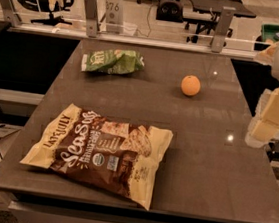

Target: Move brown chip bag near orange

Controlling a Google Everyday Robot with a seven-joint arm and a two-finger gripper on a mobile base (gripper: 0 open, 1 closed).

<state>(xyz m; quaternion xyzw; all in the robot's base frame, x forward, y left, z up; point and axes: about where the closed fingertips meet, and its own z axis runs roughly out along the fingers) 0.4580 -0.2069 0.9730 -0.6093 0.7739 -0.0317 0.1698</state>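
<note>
The brown chip bag [99, 152] lies flat on the near left part of the dark table [209, 161], with its "Sea Salt" lettering facing up. The orange [191, 85] sits on the far right part of the table, well apart from the bag. My gripper [272, 116] hangs at the right edge of the view, just beyond the table's right side. It is to the right of the orange and nearer than it, far from the brown bag, and holds nothing that I can see.
A smaller green chip bag [113, 61] lies at the far left of the table. A metal rail with posts [90, 12] runs along the far edge. Office chairs and desks stand beyond it.
</note>
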